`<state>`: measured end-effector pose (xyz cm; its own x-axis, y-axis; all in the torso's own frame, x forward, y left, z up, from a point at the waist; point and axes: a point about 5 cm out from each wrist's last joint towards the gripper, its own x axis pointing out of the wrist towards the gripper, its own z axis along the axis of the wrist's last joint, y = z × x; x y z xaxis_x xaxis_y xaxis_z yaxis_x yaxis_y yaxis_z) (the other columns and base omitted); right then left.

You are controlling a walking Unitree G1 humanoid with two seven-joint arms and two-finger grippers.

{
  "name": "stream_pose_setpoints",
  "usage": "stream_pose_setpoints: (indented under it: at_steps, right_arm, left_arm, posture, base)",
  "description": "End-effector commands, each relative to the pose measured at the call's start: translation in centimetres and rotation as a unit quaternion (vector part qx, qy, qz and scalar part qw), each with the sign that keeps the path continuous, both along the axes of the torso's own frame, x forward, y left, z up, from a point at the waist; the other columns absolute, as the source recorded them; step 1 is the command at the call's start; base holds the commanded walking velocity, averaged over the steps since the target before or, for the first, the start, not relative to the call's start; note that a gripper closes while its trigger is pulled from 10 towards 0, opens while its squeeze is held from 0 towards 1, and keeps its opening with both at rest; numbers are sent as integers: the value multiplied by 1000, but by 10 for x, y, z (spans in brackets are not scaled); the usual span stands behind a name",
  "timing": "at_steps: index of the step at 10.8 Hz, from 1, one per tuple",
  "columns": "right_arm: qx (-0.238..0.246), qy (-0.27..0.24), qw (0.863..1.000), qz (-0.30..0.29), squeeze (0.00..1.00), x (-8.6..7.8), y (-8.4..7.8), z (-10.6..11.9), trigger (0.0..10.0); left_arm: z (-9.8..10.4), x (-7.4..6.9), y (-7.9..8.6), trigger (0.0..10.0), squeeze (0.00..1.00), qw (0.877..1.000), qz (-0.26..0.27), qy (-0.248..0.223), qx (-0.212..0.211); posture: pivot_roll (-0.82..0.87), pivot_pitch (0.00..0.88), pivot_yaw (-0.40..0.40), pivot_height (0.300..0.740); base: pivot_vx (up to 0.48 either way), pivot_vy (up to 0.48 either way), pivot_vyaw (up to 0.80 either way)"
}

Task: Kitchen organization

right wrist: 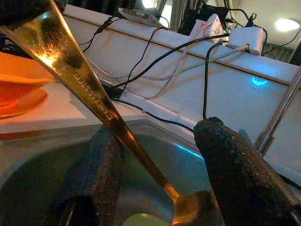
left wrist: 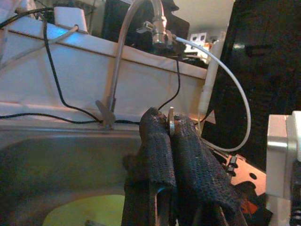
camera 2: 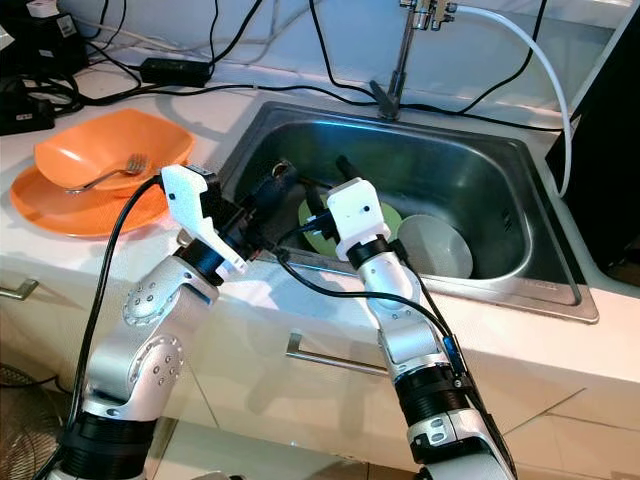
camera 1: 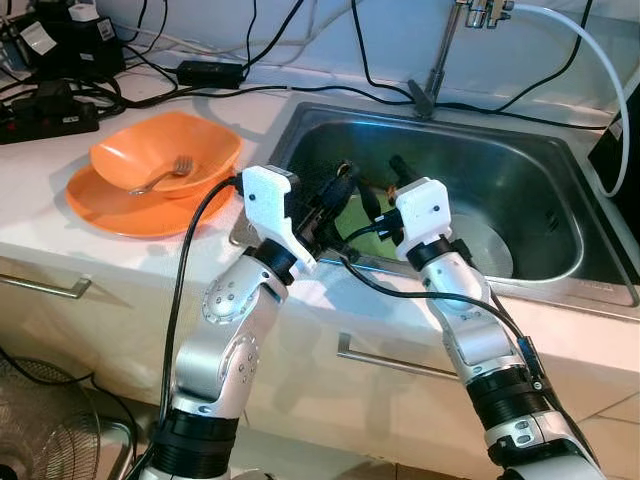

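A brass-coloured spoon [right wrist: 94,103] hangs tilted over the steel sink [camera 1: 540,160], its bowl pointing down. My left gripper [camera 1: 335,195] is shut on the spoon's handle, and a thin metal edge [left wrist: 170,123] shows between its closed fingers. My right gripper [camera 1: 382,188] is beside it over the sink's near left part. It is open, and the spoon's shaft passes between its fingers [right wrist: 96,179], close to one of them. Below both lies a green plate [camera 1: 362,216] on the sink floor.
A white bowl [camera 2: 436,246] sits in the sink to the right of the green plate. An orange bowl [camera 1: 165,150] holding a fork [camera 1: 165,175] rests on an orange plate [camera 1: 110,210] on the left counter. The tap [camera 1: 440,60], a white hose and cables line the back.
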<state>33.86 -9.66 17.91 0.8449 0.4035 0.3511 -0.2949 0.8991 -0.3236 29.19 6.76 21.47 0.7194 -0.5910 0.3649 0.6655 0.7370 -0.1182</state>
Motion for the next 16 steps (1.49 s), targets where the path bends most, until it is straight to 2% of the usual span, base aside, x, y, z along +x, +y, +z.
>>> stream_pose_setpoints:
  at_steps: [1,3,4,5,12,13,14,16]
  right_arm:
    - [7,1,1000,4,0,0,1,1,10000]
    - [7,3,1000,9,0,0,4,0,10000]
    - [4,5,1000,11,0,0,4,-1,745]
    - [1,7,1000,13,0,-1,4,-2,0]
    - [-1,11,1000,8,0,-1,3,-5,0]
    - [0,10,1000,6,0,0,2,-5,0]
    - [1,10,1000,6,0,0,2,-5,0]
    - [2,10,1000,3,0,1,1,-4,0]
  left_arm:
    - [4,-4,-3,10000,0,1000,-14,-7,-1]
    - [4,-4,-3,10000,0,1000,-15,-7,0]
    - [4,-4,-3,10000,0,1000,-15,-8,1]
    - [5,-4,-3,10000,0,1000,-14,-9,1]
    - [6,-3,-1,10000,0,1000,-8,-13,4]
    - [6,-2,-1,10000,906,1000,-4,-14,3]
    - [5,-2,-1,10000,1000,1000,-8,-12,2]
    - [5,-3,-1,10000,1000,1000,-13,-14,4]
  posture:
    - [149,63,-1,740]
    - [149,67,0,740]
    - [150,71,0,740]
    - [149,72,0,740]
    - [148,72,6,740]
    - [148,70,6,740]
    - [149,67,5,740]
    - [151,64,4,740]
  base:
    - [0,0,0]
    - [0,0,0]
    - [0,0,0]
    - [0,0,0]
    - [0,0,0]
    - [0,0,0]
    - [0,0,0]
    - [0,0,0]
